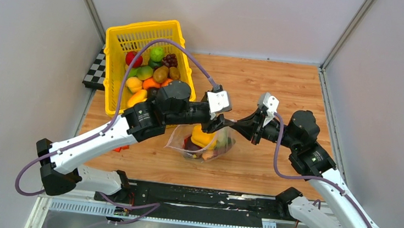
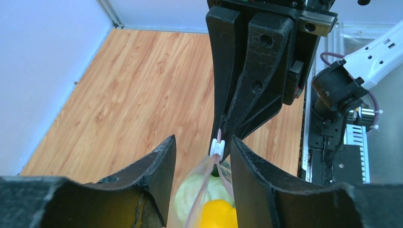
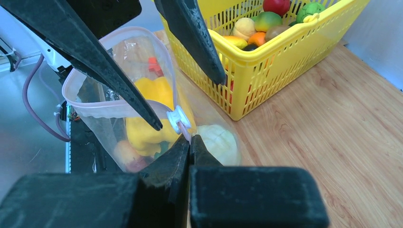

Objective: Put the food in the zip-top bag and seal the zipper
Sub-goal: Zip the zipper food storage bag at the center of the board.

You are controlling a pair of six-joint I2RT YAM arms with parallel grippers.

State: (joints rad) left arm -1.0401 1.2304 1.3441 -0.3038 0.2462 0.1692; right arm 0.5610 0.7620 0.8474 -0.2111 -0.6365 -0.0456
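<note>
Top external, right pincer (image 3: 189, 140) stretched leftward, nipping zip-top bag (image 3: 102, 118), left pincer (image 2: 203, 142) seemingly half open

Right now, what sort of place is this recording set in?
Probably a robotics lab test cell: plain grey partition walls box in a wood-grain table, and a checkerboard panel lies beside the yellow basket.
</note>
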